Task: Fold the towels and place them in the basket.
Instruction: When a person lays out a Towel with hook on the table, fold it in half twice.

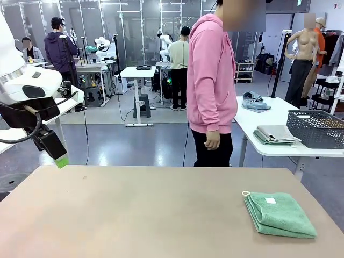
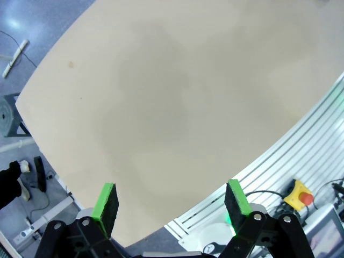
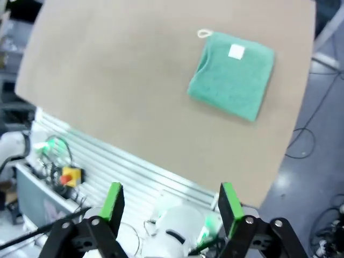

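The mint green towel (image 1: 279,214) lies folded on the near right part of the tan table (image 1: 134,215), white label up. The left gripper (image 1: 60,159) hangs over the table's far left edge, well apart from the towel, jaws wide and holding nothing. Its wrist view looks down past the green pads (image 2: 106,201) at bare tabletop. The right gripper (image 3: 169,196) also stands wide and empty, with the towel (image 3: 232,72) lying flat well beyond its fingertips. From the front I see more: the basket (image 1: 317,128) on a white table (image 1: 252,126) at the far right, a folded stack of cloth (image 1: 275,134) just left of it, a crumpled pale blue-grey towel (image 1: 255,101) farther back, and a person (image 1: 211,80) in a pink hoodie beside that table.
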Controlling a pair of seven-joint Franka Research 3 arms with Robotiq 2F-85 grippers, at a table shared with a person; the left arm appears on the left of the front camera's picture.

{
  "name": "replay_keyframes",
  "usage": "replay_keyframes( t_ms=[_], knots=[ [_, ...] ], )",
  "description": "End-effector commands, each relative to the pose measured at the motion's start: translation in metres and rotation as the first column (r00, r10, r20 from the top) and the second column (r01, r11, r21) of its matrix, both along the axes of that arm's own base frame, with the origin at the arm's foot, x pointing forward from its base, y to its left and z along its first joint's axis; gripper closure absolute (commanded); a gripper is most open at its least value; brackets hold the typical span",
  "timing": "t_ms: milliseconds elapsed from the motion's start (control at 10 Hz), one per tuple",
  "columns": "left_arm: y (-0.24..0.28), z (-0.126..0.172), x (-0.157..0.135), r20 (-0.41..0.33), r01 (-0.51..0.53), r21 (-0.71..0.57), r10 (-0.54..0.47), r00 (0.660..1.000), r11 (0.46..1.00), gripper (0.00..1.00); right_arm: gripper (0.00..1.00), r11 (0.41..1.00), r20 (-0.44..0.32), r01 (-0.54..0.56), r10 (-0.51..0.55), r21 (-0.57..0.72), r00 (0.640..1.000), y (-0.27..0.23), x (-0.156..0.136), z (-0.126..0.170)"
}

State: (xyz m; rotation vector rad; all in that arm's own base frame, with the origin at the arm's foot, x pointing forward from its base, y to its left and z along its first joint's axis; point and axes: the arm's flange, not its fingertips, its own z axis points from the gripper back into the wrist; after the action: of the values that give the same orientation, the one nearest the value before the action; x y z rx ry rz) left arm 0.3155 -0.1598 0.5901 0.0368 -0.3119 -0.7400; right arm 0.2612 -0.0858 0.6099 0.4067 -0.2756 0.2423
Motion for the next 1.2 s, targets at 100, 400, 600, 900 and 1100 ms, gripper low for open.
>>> replay_keyframes(
  t_ms=[100, 400, 600, 900, 1100],
  knots=[
    [-0.003, 0.003, 0.001, 0.008, -0.018, 0.007, 0.018, 1.0, 1.0, 0.0, 0.12, 0.984, 0.071, -0.135, 0.144, -0.112, 0.987, 0.023, -0.031, 0.035],
    [-0.003, 0.003, 0.001, 0.008, -0.018, 0.007, 0.018, 1.0, 1.0, 0.0, 0.12, 0.973, 0.124, -0.119, 0.146, -0.199, 0.982, 0.045, -0.038, 0.056],
    [-0.003, 0.003, 0.001, 0.008, -0.018, 0.007, 0.018, 1.0, 1.0, 0.0, 0.12, 0.976, 0.114, -0.144, 0.164, -0.166, 0.98, 0.046, -0.044, 0.06],
    [-0.003, 0.003, 0.001, 0.008, -0.018, 0.007, 0.018, 1.0, 1.0, 0.0, 0.12, 0.976, 0.114, -0.144, 0.164, -0.166, 0.98, 0.046, -0.044, 0.06],
    [-0.003, 0.003, 0.001, 0.008, -0.018, 0.007, 0.018, 1.0, 1.0, 0.0, 0.12, 0.976, 0.114, -0.144, 0.164, -0.166, 0.98, 0.046, -0.044, 0.06]
  ],
)
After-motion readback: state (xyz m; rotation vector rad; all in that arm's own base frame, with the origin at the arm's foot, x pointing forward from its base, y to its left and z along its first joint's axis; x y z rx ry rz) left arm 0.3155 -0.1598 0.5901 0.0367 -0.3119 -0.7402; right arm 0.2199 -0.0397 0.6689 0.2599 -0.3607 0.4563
